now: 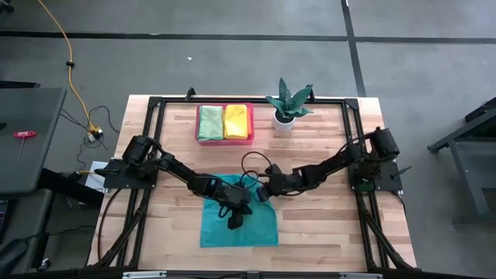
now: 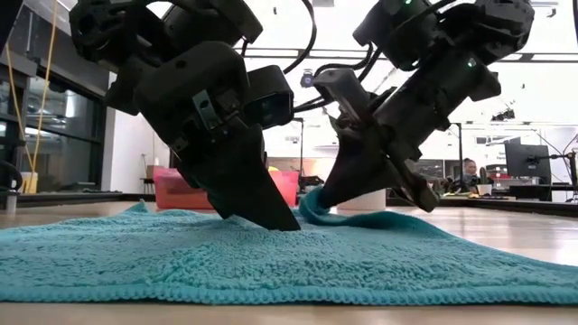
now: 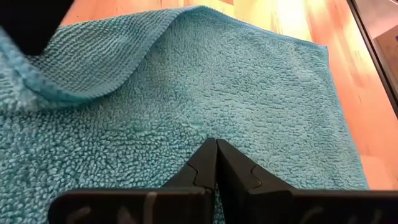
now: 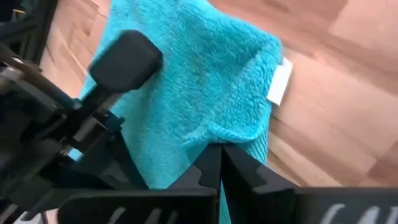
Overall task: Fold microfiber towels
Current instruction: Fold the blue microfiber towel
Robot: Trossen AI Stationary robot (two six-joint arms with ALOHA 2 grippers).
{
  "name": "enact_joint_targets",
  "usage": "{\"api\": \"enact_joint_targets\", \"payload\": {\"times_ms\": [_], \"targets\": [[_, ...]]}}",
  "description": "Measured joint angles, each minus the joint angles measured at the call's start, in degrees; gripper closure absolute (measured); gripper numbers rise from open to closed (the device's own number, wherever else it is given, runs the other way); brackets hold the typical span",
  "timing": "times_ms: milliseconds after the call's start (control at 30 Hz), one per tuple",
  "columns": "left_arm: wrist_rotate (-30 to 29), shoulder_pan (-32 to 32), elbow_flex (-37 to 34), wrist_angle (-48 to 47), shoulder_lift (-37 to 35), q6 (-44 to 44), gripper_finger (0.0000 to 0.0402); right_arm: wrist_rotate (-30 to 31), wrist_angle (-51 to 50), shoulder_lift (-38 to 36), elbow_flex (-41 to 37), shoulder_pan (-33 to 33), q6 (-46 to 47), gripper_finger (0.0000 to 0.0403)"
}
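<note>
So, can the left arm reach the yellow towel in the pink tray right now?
Probably yes, but not at once: the left end effector is shut and pressing on the teal towel. The yellow towel lies uncovered in the pink tray, with open table between.

I see the teal towel (image 1: pixel 248 225) spread mostly flat on the near-centre of the table, far-right corner lifted and curled over, white tag (image 4: pixel 280 81) showing near the far-left corner. Light green towel (image 1: pixel 210 122) and yellow towel (image 1: pixel 237 122) sit folded side by side, farther back.
</note>
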Motion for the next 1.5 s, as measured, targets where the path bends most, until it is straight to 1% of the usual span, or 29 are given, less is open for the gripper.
{"api": "enact_joint_targets", "payload": {"times_ms": [133, 267, 333, 433, 500, 700, 733, 900, 967, 1067, 1200, 1300, 1400, 1500], "targets": [[0.14, 0.0, 0.0, 0.0, 0.0, 0.04, 0.0401, 1.97, 0.13, 0.0, 1.35, -1.56, -3.0, 0.0403], [0.17, 0.0, 0.0, -0.01, 0.0, 0.08, 0.0401, 7.27, 0.21, 0.0, 3.5, -4.05, -11.84, 0.0403], [0.19, 0.0, 0.0, -0.02, -0.02, 0.05, 0.0401, 7.43, 0.48, 0.0, 4.85, -5.29, -16.59, 0.0403], [0.23, 0.0, 0.0, -0.04, -0.04, -0.05, 0.0402, 4.97, -1.5, -0.61, 6.55, -6.81, -24.08, 0.0403], [0.27, 0.0, 0.04, -0.14, -0.04, -0.05, 0.0401, 4.46, -6.04, -2.04, 8.17, -7.37, -27.01, 0.0403], [0.25, 0.0, 0.04, -0.17, -0.07, 0.01, 0.0402, 5.41, -30.7, -8.63, 11.52, -6.89, -32.68, 0.0403], [0.23, 0.0, 0.04, -0.17, -0.07, 0.08, 0.0401, 5.77, -33.58, -9.7, 11.82, -6.62, -33.05, 0.0403], [-0.05, 0.07, 0.02, 0.28, -0.07, 0.05, 0.0402, 6.42, -46.52, -15.94, 10.97, -3.72, -33.16, 0.0403], [-0.07, 0.07, -0.02, 0.7, -0.07, -0.05, 0.0401, 7.74, -50.51, -18.84, 9.74, -1.94, -31.18, 0.0403], [-0.11, 0.07, -0.09, 2.58, 0.07, -0.72, 0.0401, 9.15, -53.0, -22.96, 7.25, 0.71, -26.57, 0.0403], [-0.12, 0.07, 0.7, 6.09, 0.09, -2.92, 0.0401, 11.61, -52.07, -27.56, 3.67, 4.18, -19.28, 0.0403], [-0.1, 0.07, 2.39, 6.12, 0.09, -1.84, 0.0401, 14.27, -51.06, -29.39, 1.51, 6.64, -14.43, 0.0403], [-0.1, 0.07, 4.32, 6.26, 0.07, 0.33, 0.0401, 15.97, -49.2, -29.99, 0.14, 8.29, -11.73, 0.0403], [0.01, 0.07, 7.19, 7.63, 0.46, 2.43, 0.0401, 16.24, -48.39, -29.84, -0.51, 9.21, -11.15, 0.0403]]}}
